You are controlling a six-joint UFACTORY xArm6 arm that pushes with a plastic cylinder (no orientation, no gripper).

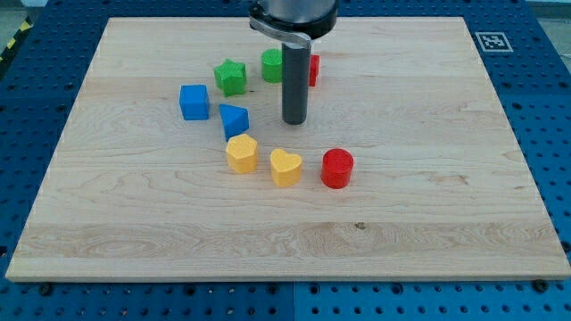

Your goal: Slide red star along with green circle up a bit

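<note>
The green circle (pixel 271 64) sits near the view's top centre, its right side hidden behind my rod. The red star (pixel 313 68) is just right of it, mostly hidden by the rod, so its shape is hard to make out. My tip (pixel 294 121) rests on the board just below these two blocks, a short gap away from them. The rod rises straight up from the tip and covers the space between the two blocks.
A green star (pixel 230 77) lies left of the green circle. A blue cube (pixel 194 102) and a blue block (pixel 234 119) lie lower left. A yellow block (pixel 241 152), a yellow heart (pixel 285 167) and a red cylinder (pixel 337 168) lie below my tip.
</note>
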